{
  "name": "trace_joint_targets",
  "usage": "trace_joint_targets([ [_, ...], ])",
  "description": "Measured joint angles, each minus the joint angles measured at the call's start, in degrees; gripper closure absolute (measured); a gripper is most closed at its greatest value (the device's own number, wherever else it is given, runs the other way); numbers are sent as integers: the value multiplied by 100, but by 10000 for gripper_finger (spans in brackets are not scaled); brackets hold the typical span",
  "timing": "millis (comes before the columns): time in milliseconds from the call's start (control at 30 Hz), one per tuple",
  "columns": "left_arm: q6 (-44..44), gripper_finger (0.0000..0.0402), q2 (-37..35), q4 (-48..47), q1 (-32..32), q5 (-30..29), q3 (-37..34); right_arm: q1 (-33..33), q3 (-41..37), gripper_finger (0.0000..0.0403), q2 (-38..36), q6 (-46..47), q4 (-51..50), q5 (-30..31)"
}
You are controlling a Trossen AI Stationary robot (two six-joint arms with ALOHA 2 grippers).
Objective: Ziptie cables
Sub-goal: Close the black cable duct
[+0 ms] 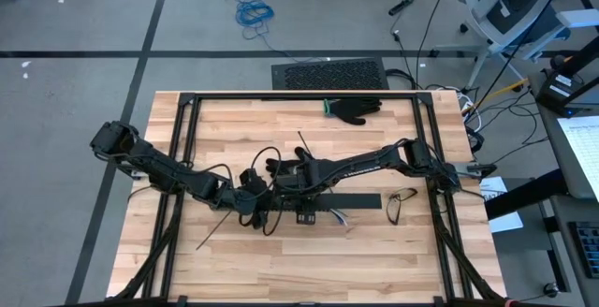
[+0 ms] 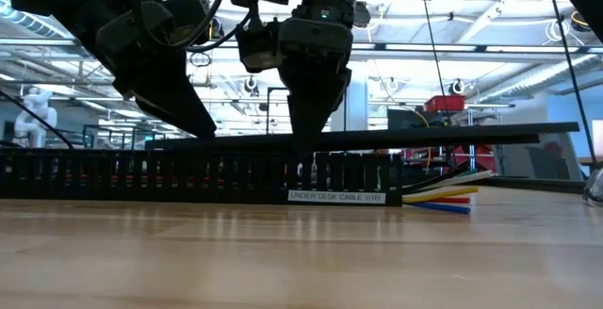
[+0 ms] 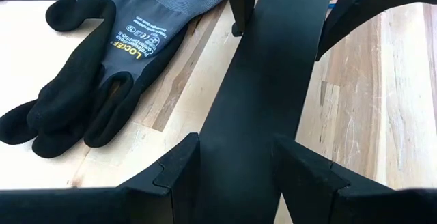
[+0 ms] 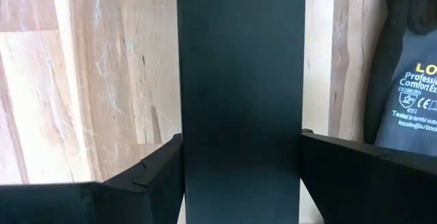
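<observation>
From above, both arms meet mid-table: the left gripper (image 1: 253, 187) and right gripper (image 1: 298, 183) sit close together over the black channel lid (image 1: 351, 200), with a thin black ziptie (image 1: 213, 232) lying loose just in front of the left one.

Level with the table, the slotted channel (image 2: 188, 175) runs under both grippers, and the cables (image 2: 443, 196) poke out of its end, well off to the side of the right gripper (white, yellow, red, blue tips).

Left wrist: that gripper's partly open fingers (image 3: 171, 173) straddle the flat lid strip, touching its edges as far as I can tell. A black-and-grey work glove (image 3: 109, 53) lies just ahead.

Right wrist: fingers (image 4: 153, 169) spread wide, pressed against both edges of the same lid.

My take: keep the lid level between both grips and move it together, otherwise it'll twist.

Surface is pale butcher-block wood table (image 1: 374, 260), scuffed; behind it a bright open workshop, with an office chair (image 1: 515, 7) on the grey floor.
</observation>
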Motion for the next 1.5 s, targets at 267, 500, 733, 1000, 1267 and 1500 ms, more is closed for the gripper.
trace_joint_targets([
  [267,-4,224,0,2,0,-3,0,2,-2,163,5,60,149,-37],
  [500,-23,224,-2,-2,-2,-125,0,0,3,163,168,45,190,-61],
  [733,-149,224,-2,-2,-2,-138,0,2,11,163,207,29,288,-28],
  [1000,-146,224,-4,-4,-2,-140,0,0,11,163,218,-190,323,-50],
  [1267,-144,224,142,87,-4,-226,4,0,9,163,225,-186,312,-50],
  [1500,-154,224,628,577,-27,-186,9,4,4,163,227,-211,256,-48],
])
